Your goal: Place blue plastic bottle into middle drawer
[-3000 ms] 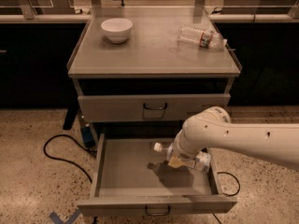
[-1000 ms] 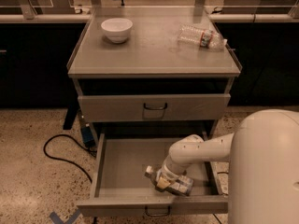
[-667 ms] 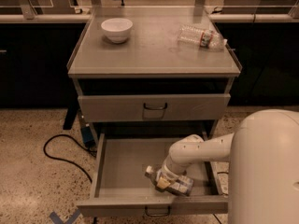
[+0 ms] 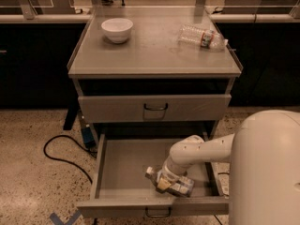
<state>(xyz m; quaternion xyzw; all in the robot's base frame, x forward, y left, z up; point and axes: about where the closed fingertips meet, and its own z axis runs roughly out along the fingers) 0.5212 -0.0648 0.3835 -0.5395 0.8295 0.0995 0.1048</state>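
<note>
The blue plastic bottle [image 4: 180, 187] lies on its side on the floor of the open middle drawer [image 4: 117, 165], near the front right, with its white cap pointing left. My gripper [image 4: 164, 182] is down inside the drawer, right at the bottle's neck end and over it. My white arm reaches in from the right and hides part of the bottle.
The drawer above [image 4: 154, 108] is closed. On the cabinet top are a white bowl [image 4: 117, 29] at the back left and a slim clear bottle with a red label [image 4: 202, 36] at the back right. A black cable [image 4: 61, 153] lies on the floor to the left.
Since three seconds ago my arm has moved down and toward the drawer's front, bringing the bottle onto the drawer floor. Over the last second nothing has moved.
</note>
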